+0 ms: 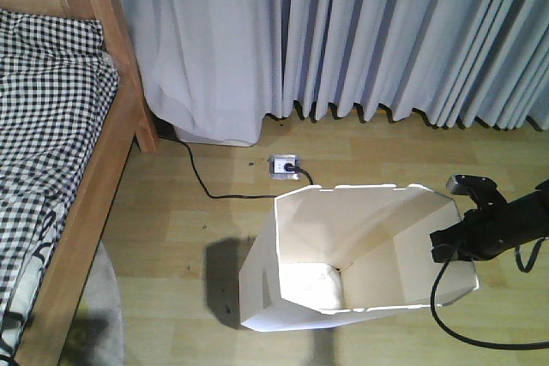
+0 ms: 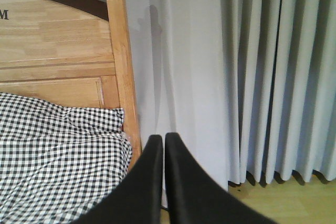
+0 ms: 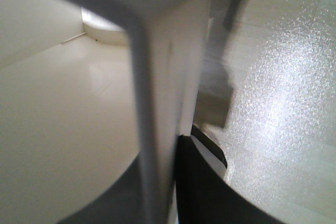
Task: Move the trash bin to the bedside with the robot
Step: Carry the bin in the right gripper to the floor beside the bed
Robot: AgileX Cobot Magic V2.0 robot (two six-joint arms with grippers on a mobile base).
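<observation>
The white trash bin [image 1: 273,285] is held up off the wooden floor, right of the bed, its cream inside facing the front camera. My right gripper [image 1: 448,244] is shut on the bin's right rim. In the right wrist view the thin bin wall [image 3: 165,72] runs between the jaws of the right gripper [image 3: 167,182], with one black finger [image 3: 207,192] outside it. The bedside [image 1: 99,199] is the light wooden frame with gingham bedding [image 1: 47,109] at the left, a gap of floor away from the bin. My left gripper [image 2: 164,142] is shut on nothing, facing the headboard [image 2: 58,51].
Grey curtains [image 1: 360,32] hang along the far wall. A floor socket [image 1: 284,165] lies behind the bin, with a black cable [image 1: 199,179] running from it toward the bed's corner post. A grey rug edge [image 1: 101,315] shows by the bed frame.
</observation>
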